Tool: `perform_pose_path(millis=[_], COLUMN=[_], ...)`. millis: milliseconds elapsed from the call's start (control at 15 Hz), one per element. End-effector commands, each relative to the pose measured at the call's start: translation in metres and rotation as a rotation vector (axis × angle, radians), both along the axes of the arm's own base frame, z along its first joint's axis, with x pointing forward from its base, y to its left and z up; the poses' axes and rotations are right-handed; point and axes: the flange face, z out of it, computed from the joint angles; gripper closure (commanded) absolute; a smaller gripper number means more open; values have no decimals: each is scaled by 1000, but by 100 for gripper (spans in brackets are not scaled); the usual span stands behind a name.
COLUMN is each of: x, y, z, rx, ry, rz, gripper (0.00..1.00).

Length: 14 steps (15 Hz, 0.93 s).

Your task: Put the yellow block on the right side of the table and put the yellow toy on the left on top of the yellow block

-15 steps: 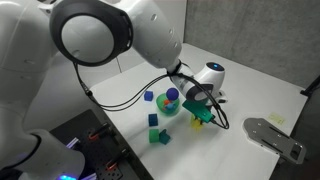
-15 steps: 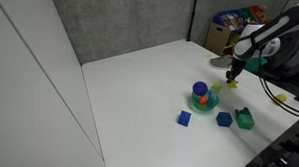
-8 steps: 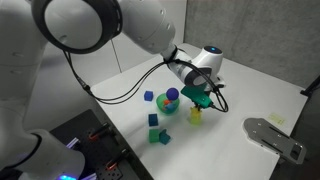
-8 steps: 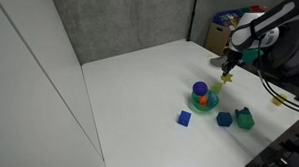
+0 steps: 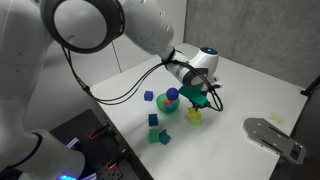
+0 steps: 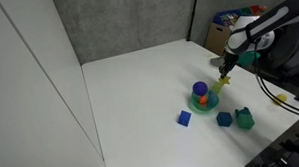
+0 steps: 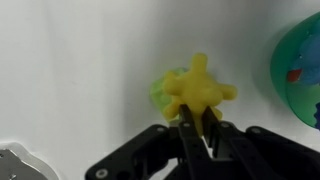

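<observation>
At the right side of the desk, in an exterior view: the gripper hangs directly over the yellow toy. Wrist view: the fingers are drawn close together and, as far as can be seen, pinch a lower spike of the yellow toy. The yellow block shows just beneath the toy, touching it. The green bowl of toys stands near, to the left. The blue cube and the teal blocks lie toward the near edge, apart from the gripper.
</observation>
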Motion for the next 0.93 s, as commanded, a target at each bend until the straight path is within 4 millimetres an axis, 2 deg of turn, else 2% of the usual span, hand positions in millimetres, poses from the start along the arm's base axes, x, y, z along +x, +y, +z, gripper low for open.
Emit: perform_pose_path(millis=[0,400,867], x=[11,23,31], y=[-7,-13,-17], z=[1,-2,-17], rx=[-17,-30,-32], ry=[1,-15,-8], rz=[-20,-21,-22], gripper=[95,95,95])
